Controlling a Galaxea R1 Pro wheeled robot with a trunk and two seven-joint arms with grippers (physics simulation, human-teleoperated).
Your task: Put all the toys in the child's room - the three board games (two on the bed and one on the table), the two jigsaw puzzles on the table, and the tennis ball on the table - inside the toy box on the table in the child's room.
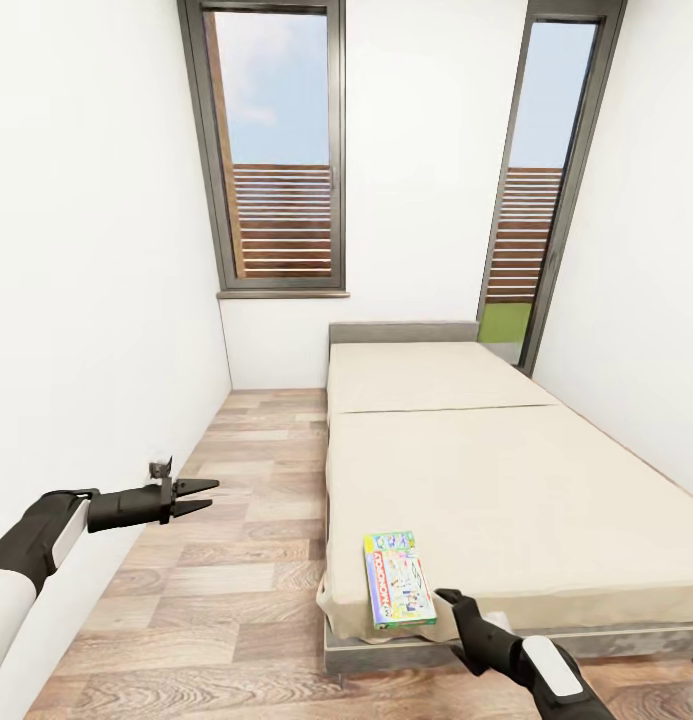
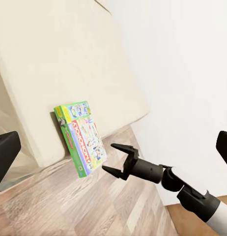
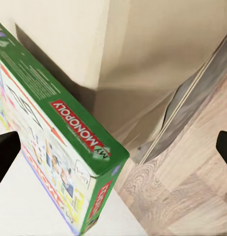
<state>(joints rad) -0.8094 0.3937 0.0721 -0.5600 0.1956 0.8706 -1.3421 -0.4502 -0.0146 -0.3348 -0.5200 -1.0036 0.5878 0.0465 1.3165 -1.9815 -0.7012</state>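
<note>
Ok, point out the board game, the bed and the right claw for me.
board game (image 1: pixel 397 579), head view, middle of its cover.
bed (image 1: pixel 506 480), head view, bare beige sheet.
right claw (image 1: pixel 456 610), head view, midway between its fingertips, beside the game.

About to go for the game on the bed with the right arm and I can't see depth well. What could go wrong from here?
1. The board game lies at the bed corner, over the edge; a nudge from the open right pincer could tip it onto the floor.
2. The box looks wide for the pincer; a grip on one edge may slip.
3. The loose sheet beside the box could get pinched too.
</note>
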